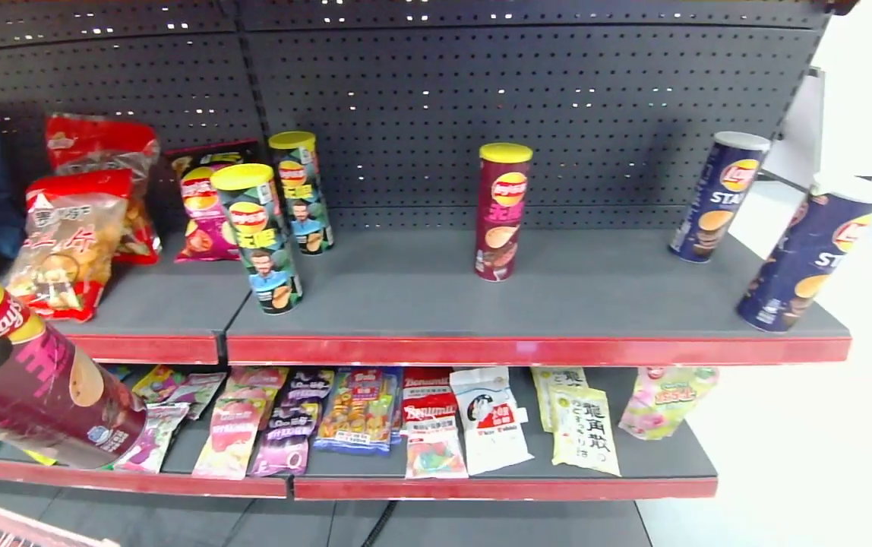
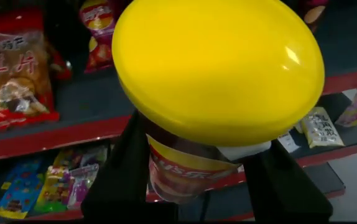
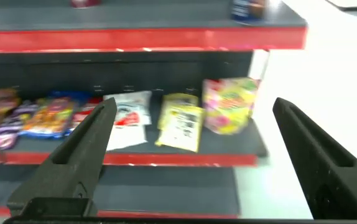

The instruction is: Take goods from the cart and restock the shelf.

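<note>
blown-out white floor [image 1: 823,456] at right, glare on yellow lid [image 2: 290,59], shadowed lower shelf [image 1: 664,456]

Head camera looks down at the shelf [image 1: 535,351] front; wrist cameras face it lower, the left tight behind a chip can [image 2: 219,68]; all share the lower tier [image 3: 166,160].

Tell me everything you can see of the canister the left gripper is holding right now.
The chip canister is a glossy maroon tube with a red-and-yellow logo, pink lettering and a chip picture. A smooth yellow lid, plastic-looking, closes it. It hangs tilted at the robot's left, lid toward the robot, base in front of the lower shelf. The left gripper clamps its body below the lid, one dark finger on each side.
</note>
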{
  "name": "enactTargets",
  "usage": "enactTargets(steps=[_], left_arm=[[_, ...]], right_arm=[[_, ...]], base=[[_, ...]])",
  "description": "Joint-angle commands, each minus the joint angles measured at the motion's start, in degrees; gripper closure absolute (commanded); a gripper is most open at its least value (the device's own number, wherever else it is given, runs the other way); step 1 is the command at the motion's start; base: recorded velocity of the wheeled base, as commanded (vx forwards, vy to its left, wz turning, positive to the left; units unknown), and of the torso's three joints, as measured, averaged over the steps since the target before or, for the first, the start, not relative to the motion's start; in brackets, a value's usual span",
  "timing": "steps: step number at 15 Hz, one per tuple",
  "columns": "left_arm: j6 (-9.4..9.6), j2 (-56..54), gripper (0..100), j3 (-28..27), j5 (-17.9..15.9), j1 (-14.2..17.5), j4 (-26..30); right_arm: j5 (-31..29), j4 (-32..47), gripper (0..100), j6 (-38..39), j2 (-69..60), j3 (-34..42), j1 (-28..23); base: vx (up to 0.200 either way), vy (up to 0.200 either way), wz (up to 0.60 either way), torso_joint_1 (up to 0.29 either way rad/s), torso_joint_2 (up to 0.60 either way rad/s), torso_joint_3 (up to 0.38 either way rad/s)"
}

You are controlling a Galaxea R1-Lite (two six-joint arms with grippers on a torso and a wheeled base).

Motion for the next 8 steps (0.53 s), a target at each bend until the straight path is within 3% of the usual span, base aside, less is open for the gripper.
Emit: enactTargets(steps=[1,2,7,8], left_arm=[[0.94,-0.11,100,0.27,0.47,0.03,-0.03],[0.94,-0.11,100,0.45,0.47,0.03,-0.03],[0.86,-0.11,100,0.45,0.55,0.03,-0.12],[0.94,-0.19,100,0.45,0.55,0.03,-0.12]], right_arm=[[0.02,-0.01,0,-0.01,0.07,0.0,0.01],[0.02,-0.01,0,-0.09,0.07,0.0,0.01],[0.02,-0.01,0,-0.09,0.07,0.0,0.01],[0.02,-0.01,0,-0.09,0.07,0.0,0.01]], base=[[0.0,0.0,-0.6,0.002,0.0,0.002],[0.0,0.0,0.0,0.0,0.0,0.0],[0.2,0.0,0.0,-0.008,0.0,0.005],[0.0,0.0,0.0,0.0,0.0,0.0]])
